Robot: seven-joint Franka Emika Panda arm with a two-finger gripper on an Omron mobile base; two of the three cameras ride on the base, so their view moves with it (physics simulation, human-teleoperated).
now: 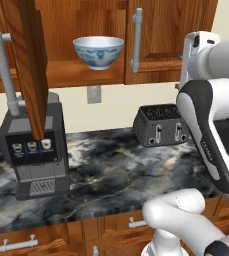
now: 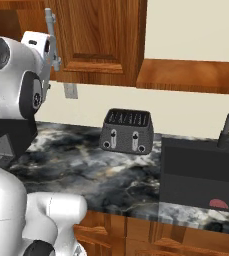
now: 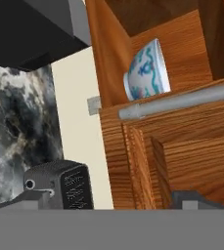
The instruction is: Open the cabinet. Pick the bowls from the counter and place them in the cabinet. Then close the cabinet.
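2 doors belong to the cabinet (image 1: 86,70): the left one (image 1: 33,65) swung open, the right one (image 1: 166,37) shut, directly in front of the claw (image 3: 111,197). Below the claw runs the counter (image 1: 116,175), carrying a coffee machine (image 1: 33,150) off to its left and a toaster (image 1: 161,125) beneath it. 1 blue-patterned bowl (image 1: 98,51) sits on the cabinet's open shelf, just left of the claw and beyond the right door's grey handle (image 3: 182,100). Claw fingers stand spread wide, holding nothing.
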